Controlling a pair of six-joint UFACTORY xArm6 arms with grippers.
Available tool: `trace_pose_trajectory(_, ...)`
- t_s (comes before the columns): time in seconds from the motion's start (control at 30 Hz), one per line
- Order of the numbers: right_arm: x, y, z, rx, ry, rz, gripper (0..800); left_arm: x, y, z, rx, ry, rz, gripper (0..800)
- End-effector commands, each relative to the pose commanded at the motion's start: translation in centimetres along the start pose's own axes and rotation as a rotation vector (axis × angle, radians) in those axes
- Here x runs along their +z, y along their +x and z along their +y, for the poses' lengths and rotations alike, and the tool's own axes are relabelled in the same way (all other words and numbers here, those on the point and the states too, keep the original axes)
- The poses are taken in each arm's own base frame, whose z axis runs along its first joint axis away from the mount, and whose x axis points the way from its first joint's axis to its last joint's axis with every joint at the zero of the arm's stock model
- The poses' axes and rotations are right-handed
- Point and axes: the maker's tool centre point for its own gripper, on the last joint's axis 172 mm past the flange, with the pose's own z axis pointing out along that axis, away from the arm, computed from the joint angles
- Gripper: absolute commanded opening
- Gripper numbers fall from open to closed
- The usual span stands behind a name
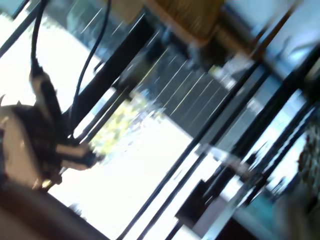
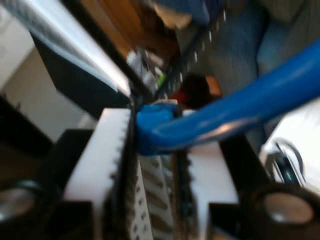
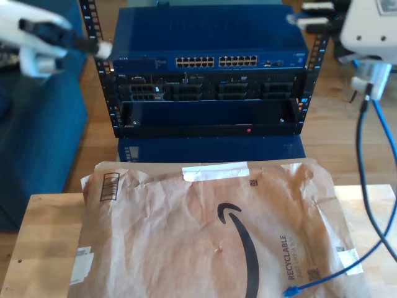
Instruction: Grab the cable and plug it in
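One blue cable is sitting pinched betw the white pads of my second gripper, jaws closed on it. In the exterior view it's hanging down at 3 o'clock, plug end lying on the brown paper at 5 o'clock. My first gripper: can't tell fingers, pic too blurry.

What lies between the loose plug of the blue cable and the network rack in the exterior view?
Brown paper covers the stretch between the cable's loose plug and the rack, with a strip of white tape near its far edge.
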Motion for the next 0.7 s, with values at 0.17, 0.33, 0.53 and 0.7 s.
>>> trace_pose_trajectory(0.17, 0.1, 6.8, -0.4, -0.066, 0.061, 0.186, 3, -3.3, 7.6, 2.1, -0.031, -0.108, 0.120, 798)
trace_pose_trajectory(0.33, 0.1, 10.0, 0.0, -0.069, 0.112, 0.253, 4, -7.7, 14.6, 3.6, 0.043, -0.176, 0.179, 798)
trace_pose_trajectory(0.53, 0.3, 12.5, 1.4, -0.106, 0.113, 0.314, 4, -10.9, 23.1, 2.6, 0.123, -0.199, 0.306, 798)
trace_pose_trajectory(0.7, 0.2, 13.3, 2.8, -0.118, 0.099, 0.330, 3, -11.2, 29.7, -0.2, 0.214, -0.145, 0.408, 798)
